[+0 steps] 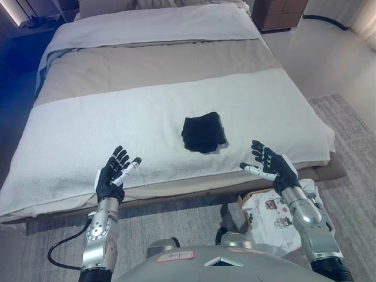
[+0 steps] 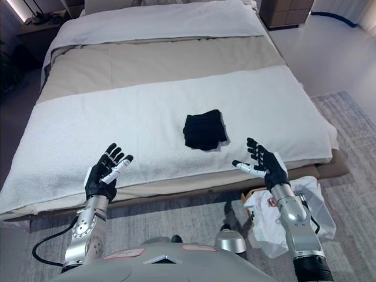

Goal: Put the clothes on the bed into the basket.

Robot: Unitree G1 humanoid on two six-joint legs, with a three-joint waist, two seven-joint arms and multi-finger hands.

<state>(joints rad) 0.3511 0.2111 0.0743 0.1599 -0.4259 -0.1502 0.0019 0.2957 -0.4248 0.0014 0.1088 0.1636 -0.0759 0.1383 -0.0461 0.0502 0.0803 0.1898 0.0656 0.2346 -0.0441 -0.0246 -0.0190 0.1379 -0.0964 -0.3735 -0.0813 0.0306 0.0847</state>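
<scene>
No text can be read; the white garment (image 1: 271, 218) on the floor bears only illegible printed graphics.

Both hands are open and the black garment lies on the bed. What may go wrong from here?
1. The folded black garment lies beyond both hands, so a one-hand grab may unfold it and leave part trailing.
2. The basket by the right hand shows white printed clothing heaped at its rim; another piece might slide to the rug.
</scene>
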